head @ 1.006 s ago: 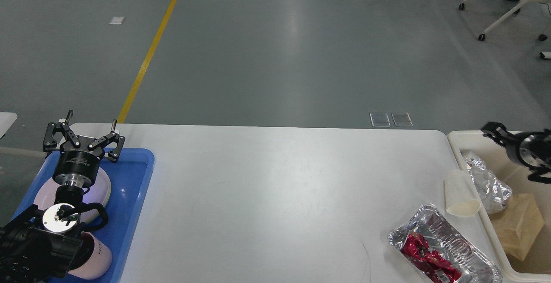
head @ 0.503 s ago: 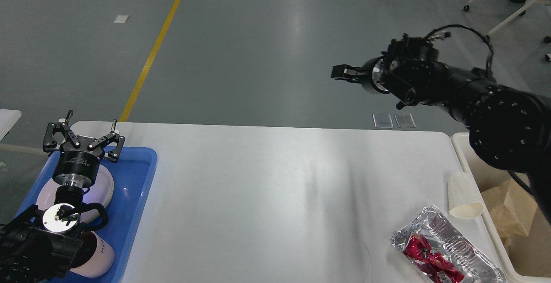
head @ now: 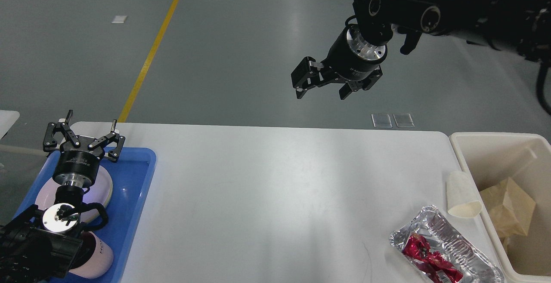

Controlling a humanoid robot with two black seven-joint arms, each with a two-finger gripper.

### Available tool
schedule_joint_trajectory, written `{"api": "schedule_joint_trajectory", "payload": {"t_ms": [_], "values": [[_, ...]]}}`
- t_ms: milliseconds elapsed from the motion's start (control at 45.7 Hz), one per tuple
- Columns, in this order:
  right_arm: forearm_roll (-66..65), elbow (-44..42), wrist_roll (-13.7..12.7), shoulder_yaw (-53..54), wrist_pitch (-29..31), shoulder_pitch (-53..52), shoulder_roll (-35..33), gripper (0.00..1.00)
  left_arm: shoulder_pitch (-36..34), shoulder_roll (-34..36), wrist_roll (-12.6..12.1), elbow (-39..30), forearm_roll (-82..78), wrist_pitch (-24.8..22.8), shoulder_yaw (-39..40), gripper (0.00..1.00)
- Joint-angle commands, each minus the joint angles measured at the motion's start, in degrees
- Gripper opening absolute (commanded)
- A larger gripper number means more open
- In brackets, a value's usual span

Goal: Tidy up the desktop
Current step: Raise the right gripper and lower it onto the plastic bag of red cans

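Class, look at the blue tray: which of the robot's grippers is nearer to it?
Left. The left gripper sits open over the far end of the blue tray. The right gripper hangs open in the air over the far middle of the desktop.

Worktop (head: pixel 267 197) middle bare, wide passage. Obstacles at right edge: foil tray (head: pixel 447 246), paper cup (head: pixel 461 195) on its side, cream bin (head: pixel 503 145). Left: blue tray (head: pixel 133 197).
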State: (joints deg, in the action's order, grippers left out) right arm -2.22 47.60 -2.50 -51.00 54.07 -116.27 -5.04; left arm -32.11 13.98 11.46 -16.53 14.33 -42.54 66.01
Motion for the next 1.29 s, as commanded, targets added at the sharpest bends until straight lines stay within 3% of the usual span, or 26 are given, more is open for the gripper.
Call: {"api": "schedule_joint_trajectory", "payload": {"t_ms": [0, 219, 525, 678, 941, 1269], "values": [[0.0, 1.6, -0.2, 0.9, 0.9, -3.0, -2.5, 1.0, 0.0, 0.0, 0.0, 0.0, 0.0, 0.0, 0.0, 0.96], [-0.4, 2.5, -0.4, -1.6, 0.9, -2.2, -4.5, 1.0, -0.1, 0.0, 0.0, 0.0, 0.0, 0.0, 0.0, 0.96], [-1.0, 1.7, -0.6, -3.4, 0.9, 15.5, -8.0, 1.0, -0.1, 0.0, 0.0, 0.0, 0.0, 0.0, 0.0, 0.96], [-1.1, 0.2, -0.5, -5.2, -5.7, 24.7, -8.7, 1.0, 0.0, 0.0, 0.0, 0.0, 0.0, 0.0, 0.0, 0.96], [-1.1, -5.8, -0.6, -5.0, -10.6, 36.9, -9.9, 1.0, 0.0, 0.0, 0.0, 0.0, 0.0, 0.0, 0.0, 0.96], [-1.1, -9.4, -0.5, -5.0, -11.4, 43.3, -9.9, 1.0, 0.0, 0.0, 0.0, 0.0, 0.0, 0.0, 0.1, 0.96]]}}
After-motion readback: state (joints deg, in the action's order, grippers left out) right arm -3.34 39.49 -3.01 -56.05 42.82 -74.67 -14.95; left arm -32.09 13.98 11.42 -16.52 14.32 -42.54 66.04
